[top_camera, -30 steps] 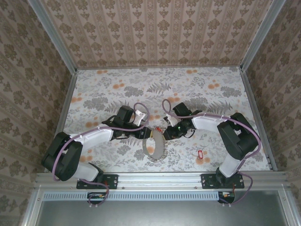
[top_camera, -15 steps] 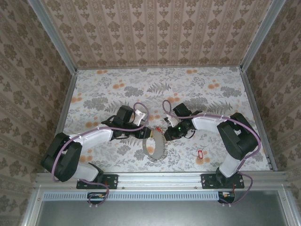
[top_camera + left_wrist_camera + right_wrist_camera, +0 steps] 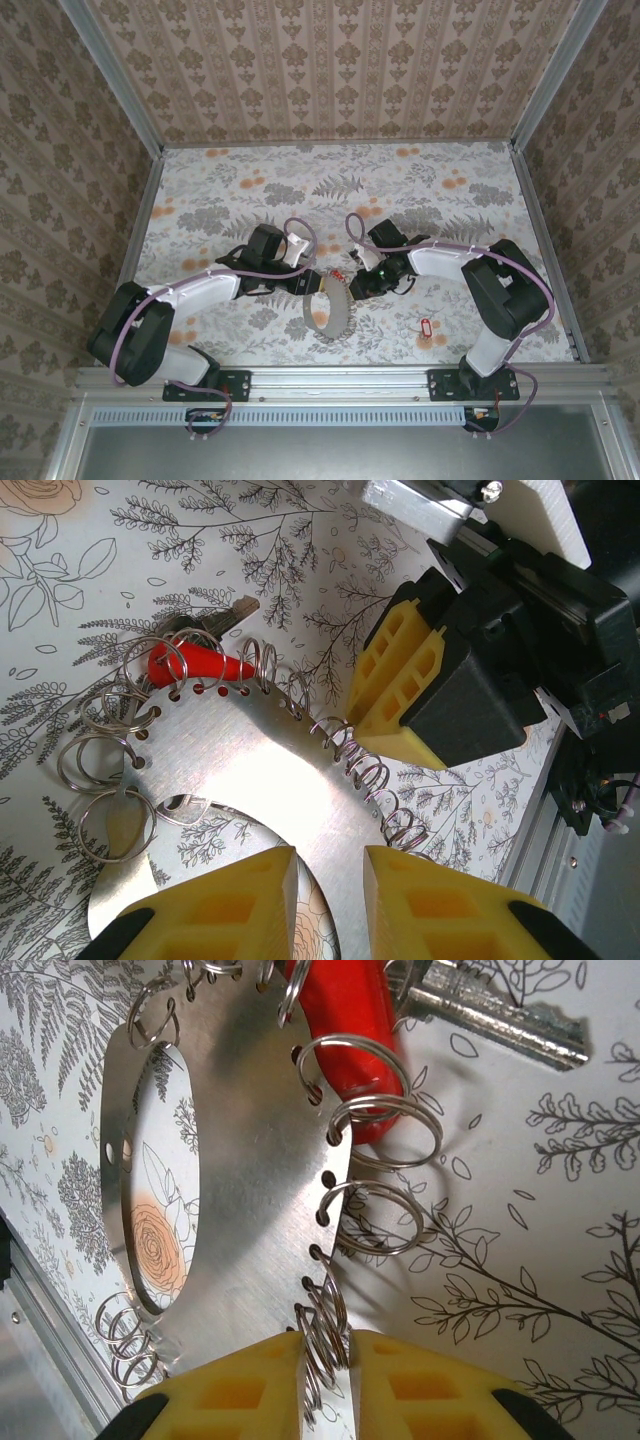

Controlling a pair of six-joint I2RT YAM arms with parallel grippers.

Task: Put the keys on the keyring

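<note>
The keyring (image 3: 250, 770) is a flat silver metal band bent in a loop, with several small wire rings along its outer edge; it stands between the arms (image 3: 327, 312). A key with a bright red head (image 3: 195, 663) and grey blade lies at its far end, one wire ring crossing the head (image 3: 345, 1020). My left gripper (image 3: 330, 905) is part open at the band's inner edge. My right gripper (image 3: 325, 1345) is part open around a bunch of wire rings (image 3: 322, 1325) at the band's edge (image 3: 255, 1190). Its yellow fingers (image 3: 405, 675) appear in the left wrist view.
A small red-rimmed thing (image 3: 425, 327), too small to name, lies loose on the flowered table near the right arm's base. The metal rail (image 3: 330, 380) runs along the near edge. Papered walls close the back and sides.
The right gripper has shifted very slightly at the keyring's edge. The left arm, the keyring and the red key stay where they were.
</note>
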